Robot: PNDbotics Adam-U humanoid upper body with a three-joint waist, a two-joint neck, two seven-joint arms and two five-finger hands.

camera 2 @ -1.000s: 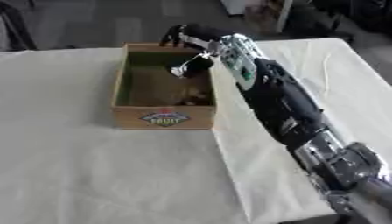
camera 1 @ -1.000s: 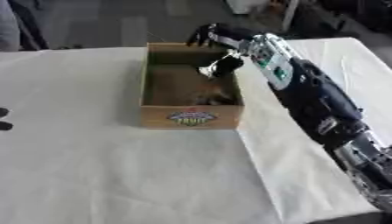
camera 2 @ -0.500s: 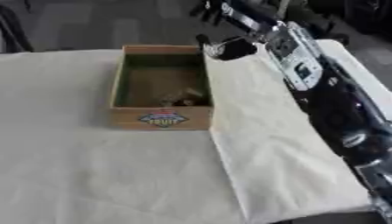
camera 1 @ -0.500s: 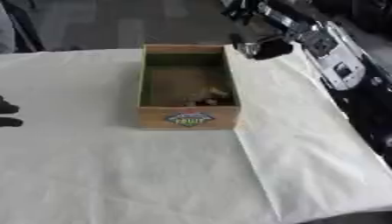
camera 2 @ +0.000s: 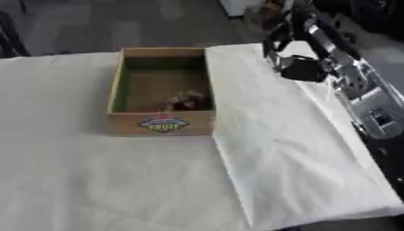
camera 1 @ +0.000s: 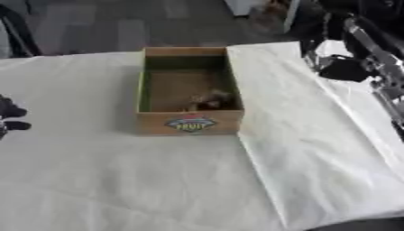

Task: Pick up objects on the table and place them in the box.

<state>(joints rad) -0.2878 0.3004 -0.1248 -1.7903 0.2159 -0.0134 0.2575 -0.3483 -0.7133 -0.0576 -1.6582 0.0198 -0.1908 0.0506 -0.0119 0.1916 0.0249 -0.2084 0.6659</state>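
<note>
A shallow cardboard box (camera 1: 189, 122) with a fruit label on its front wall stands in the middle of the cloth-covered table. A small brown and dark thing (camera 1: 210, 100) lies inside it at the near right corner. My right hand (camera 2: 293, 63) hangs above the table to the right of the box, apart from it; its dark fingers point down, relaxed, and nothing shows between them. Only the fingertips of my left hand (camera 1: 9, 118) show at the left edge in the left eye view, over the cloth.
A cream cloth (camera 1: 118, 180) covers the table, and a second sheet (camera 2: 276, 153) overlaps it on the right, ending at the table's near right edge. Dark floor lies beyond the far edge. My right forearm (camera 2: 355, 97) runs along the right side.
My right hand was over the box's far right part a second ago. It has lifted out and swung to the right, clear of the box. The brown thing stays inside.
</note>
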